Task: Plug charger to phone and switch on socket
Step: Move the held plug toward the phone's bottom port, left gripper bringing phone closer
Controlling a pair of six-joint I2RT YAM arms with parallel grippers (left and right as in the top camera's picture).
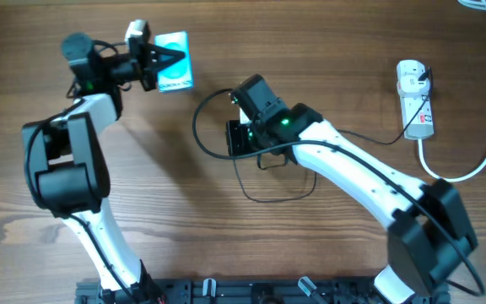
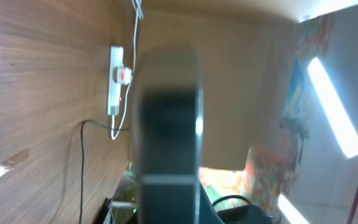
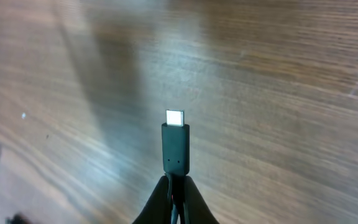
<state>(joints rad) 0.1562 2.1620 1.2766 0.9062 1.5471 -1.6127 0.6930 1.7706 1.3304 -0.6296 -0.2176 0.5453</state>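
Black charger (image 3: 175,146) sits clamped in the right gripper (image 3: 175,186) mid-table; left gripper (image 1: 169,59) jaws pinch the phone (image 1: 175,80) far left. Held by its cable, the plug could twist past the port.

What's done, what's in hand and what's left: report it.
Done: both pickups. The left hand holds the phone; the right hand pinches the charger just behind its bare plug tip. In hand: bringing plug and phone together; they are apart. Left: plugging in, then switching on the socket, which neither hand is near.
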